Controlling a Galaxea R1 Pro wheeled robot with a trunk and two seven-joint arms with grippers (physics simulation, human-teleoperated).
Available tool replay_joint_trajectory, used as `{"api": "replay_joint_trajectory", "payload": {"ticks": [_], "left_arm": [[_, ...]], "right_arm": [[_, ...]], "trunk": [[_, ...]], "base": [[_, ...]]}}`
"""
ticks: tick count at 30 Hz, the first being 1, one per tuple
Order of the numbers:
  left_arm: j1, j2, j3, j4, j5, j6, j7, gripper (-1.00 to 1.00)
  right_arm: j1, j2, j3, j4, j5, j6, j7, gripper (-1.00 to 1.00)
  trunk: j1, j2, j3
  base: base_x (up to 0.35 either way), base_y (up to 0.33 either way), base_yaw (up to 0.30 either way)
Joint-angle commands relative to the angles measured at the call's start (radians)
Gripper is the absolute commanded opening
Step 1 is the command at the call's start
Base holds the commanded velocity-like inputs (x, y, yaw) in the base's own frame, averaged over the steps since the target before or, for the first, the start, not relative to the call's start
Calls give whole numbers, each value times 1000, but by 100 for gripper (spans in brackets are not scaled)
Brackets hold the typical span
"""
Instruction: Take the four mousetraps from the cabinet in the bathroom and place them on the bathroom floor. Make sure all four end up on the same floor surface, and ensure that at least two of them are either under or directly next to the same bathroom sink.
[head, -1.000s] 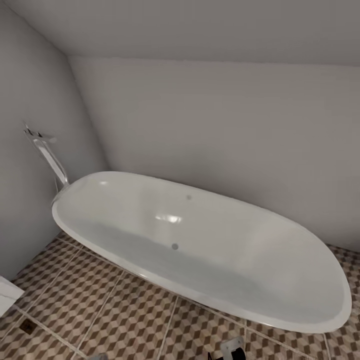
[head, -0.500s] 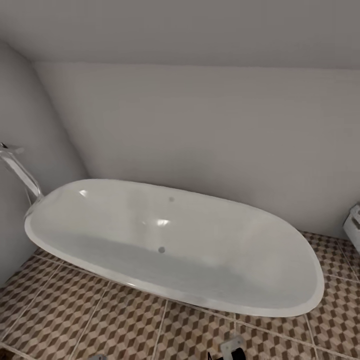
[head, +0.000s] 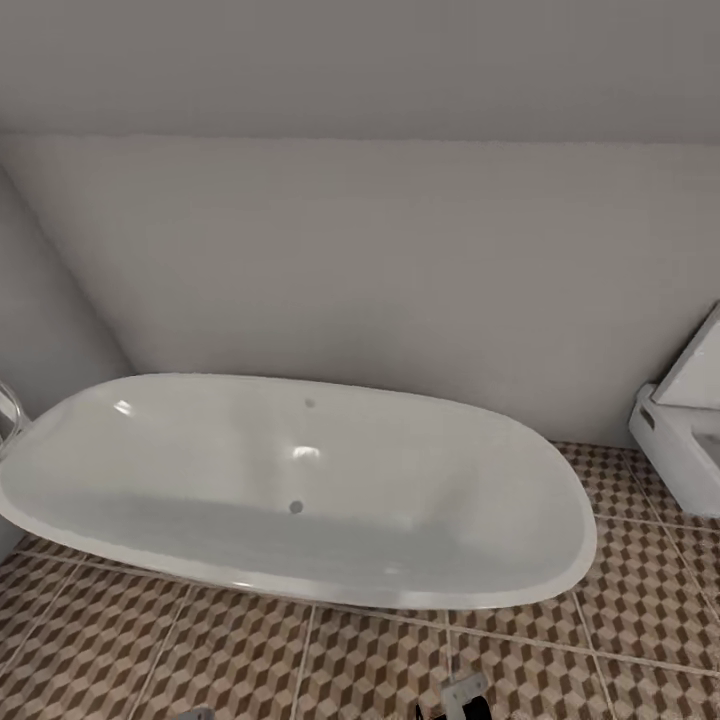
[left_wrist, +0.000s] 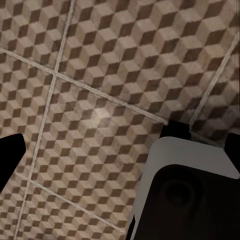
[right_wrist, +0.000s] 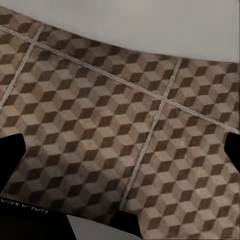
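Facing a plain grey wall (head: 400, 260), the head view takes in a long white oval bathtub (head: 290, 490) standing on the bathroom floor (head: 250, 660) of cube-patterned tiles, with a white fixture (head: 685, 440) at the right edge. No mousetraps lie on the tiles seen here. The left hand (left_wrist: 120, 150) and the right hand (right_wrist: 122, 150) each hang above bare tiles with dark fingertips (left_wrist: 10, 155) spread wide to opposite edges of their wrist views, nothing between them; the tub's white side (right_wrist: 150, 25) lies beyond the right hand.
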Motion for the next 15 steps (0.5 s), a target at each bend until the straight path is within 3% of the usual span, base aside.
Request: {"api": "replay_joint_trajectory", "payload": {"ticks": [1,10,15], "left_arm": [[0,0,-7,0,7,-2,2,100],[0,-1,-7,0,7,-2,2,100],[0,-1,-7,0,7,-2,2,100]], "right_arm": [[-1,0,8,2,5,0,-10,100],[-1,0,8,2,5,0,-10,100],[-1,0,8,2,5,0,-10,100]], "trunk": [[0,-1,0],[0,-1,9],[0,-1,14]], "base": [[-185,0,-257],[-270,0,-257],[-108,0,-257]]}}
